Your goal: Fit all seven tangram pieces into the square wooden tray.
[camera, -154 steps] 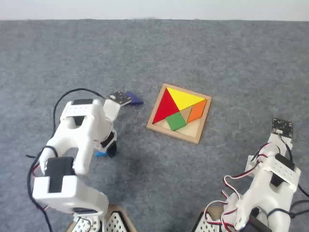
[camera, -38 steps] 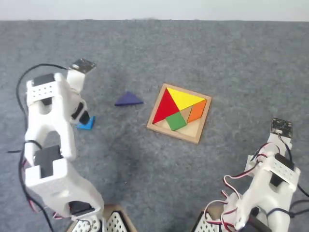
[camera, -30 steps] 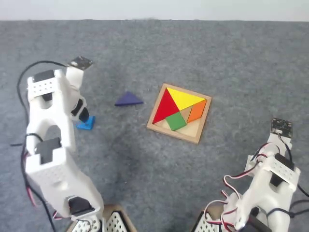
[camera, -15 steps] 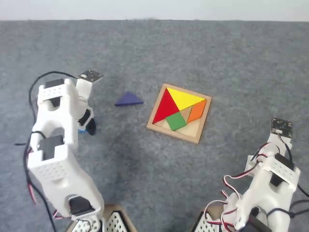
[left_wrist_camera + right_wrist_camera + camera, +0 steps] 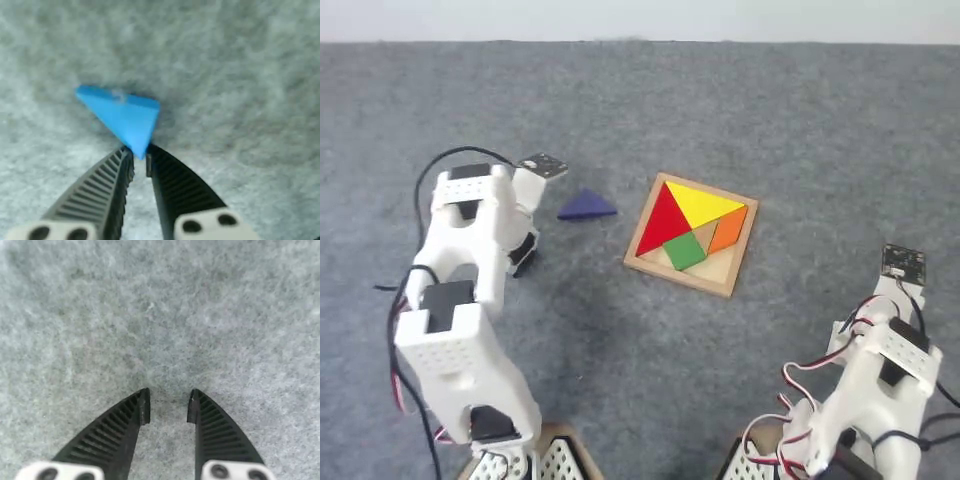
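At the left of the high view the left arm (image 5: 470, 235) bends over the grey carpet (image 5: 620, 100). Its wrist view shows the left gripper (image 5: 137, 159) with the jaws drawn almost together, pinching one sharp corner of the blue triangle (image 5: 122, 114). The rest of this piece lies ahead of the tips with its long edge across the jaw line, so the hold looks thin and the piece may swing. Further right, the purple triangle (image 5: 587, 206) lies free between this arm and the wooden tray (image 5: 718, 268), which holds a red piece (image 5: 660, 225), a yellow piece (image 5: 702, 203), a green piece (image 5: 685, 250) and an orange piece (image 5: 727, 232). At the lower right, the right gripper (image 5: 166, 402) hangs with jaws parted over bare carpet, so the left arm is nearer to both loose pieces.
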